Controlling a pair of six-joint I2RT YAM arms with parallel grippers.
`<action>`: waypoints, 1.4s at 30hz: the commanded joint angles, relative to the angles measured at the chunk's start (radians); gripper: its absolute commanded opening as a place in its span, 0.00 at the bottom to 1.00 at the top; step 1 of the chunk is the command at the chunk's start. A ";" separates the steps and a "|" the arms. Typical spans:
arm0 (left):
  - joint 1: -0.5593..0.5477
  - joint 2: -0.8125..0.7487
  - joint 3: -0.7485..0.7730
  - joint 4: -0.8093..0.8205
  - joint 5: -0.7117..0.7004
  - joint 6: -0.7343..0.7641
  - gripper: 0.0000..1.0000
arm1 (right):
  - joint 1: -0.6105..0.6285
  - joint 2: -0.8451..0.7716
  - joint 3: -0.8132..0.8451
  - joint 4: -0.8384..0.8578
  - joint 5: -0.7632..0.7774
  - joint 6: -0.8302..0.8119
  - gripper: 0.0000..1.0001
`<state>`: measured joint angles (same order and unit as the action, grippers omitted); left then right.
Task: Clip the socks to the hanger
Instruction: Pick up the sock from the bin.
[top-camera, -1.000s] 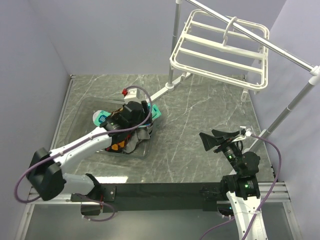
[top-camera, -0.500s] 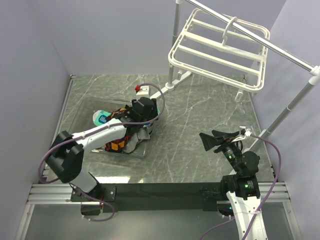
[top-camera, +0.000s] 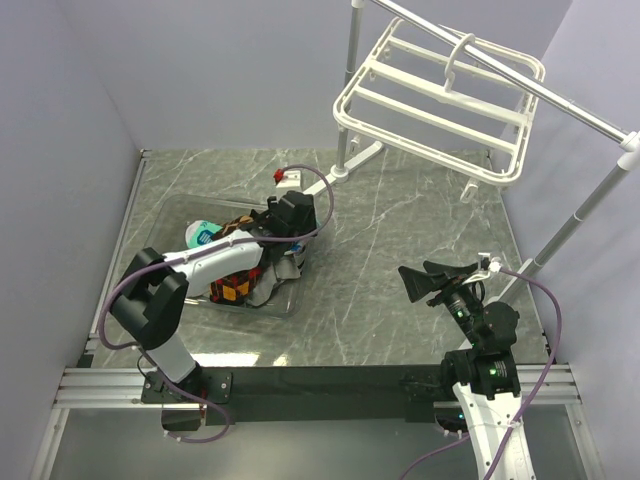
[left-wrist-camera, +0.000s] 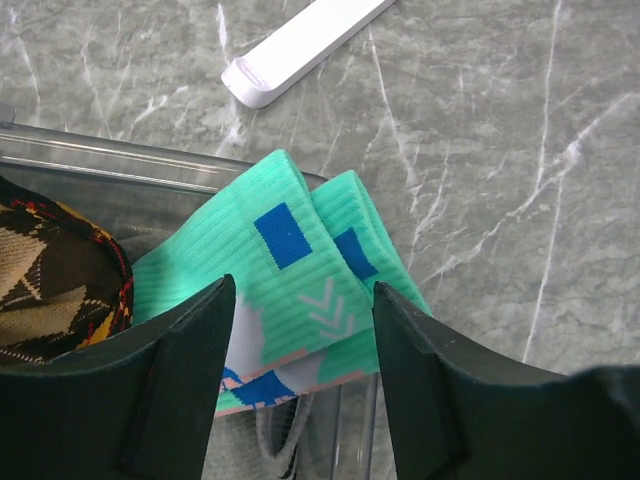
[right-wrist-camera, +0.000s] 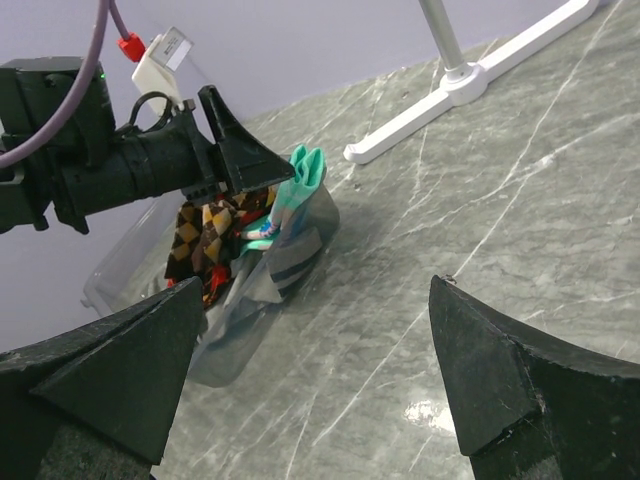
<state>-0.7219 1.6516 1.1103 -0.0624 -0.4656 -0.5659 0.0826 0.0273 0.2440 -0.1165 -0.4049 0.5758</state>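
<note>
— Left tool (left-wrist-camera: 300, 300), fingers spread apart, poised right over the mint-green socks (left-wrist-camera: 300, 250)! They're draped on the clear bin's (left-wrist-camera: 150, 175) right rim, left side of the table (top-camera: 400, 230).
— Argyle socks (left-wrist-camera: 60, 270) just left, inside the bin. Right tool (right-wrist-camera: 318, 300) gapes wide, near right. The hanger (top-camera: 435, 95) hangs far right, well apart.

Mint-green socks (left-wrist-camera: 300, 290) w/ blue & white marks; argyle sock (left-wrist-camera: 55, 270) brown/black/orange/red; hanger (top-camera: 428, 145) white.
</note>
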 joint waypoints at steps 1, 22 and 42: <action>0.003 0.030 0.039 0.047 0.021 -0.019 0.62 | 0.003 -0.015 0.009 0.002 0.000 -0.011 1.00; 0.058 -0.214 -0.131 0.148 0.033 -0.061 0.01 | 0.005 0.098 0.011 0.142 -0.123 -0.010 1.00; 0.064 -0.710 -0.373 0.219 0.242 -0.054 0.01 | 0.417 0.290 -0.031 0.474 0.147 -0.198 0.95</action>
<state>-0.6571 0.9577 0.7082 0.1215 -0.2302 -0.6170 0.4030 0.2726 0.2020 0.2535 -0.3809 0.4622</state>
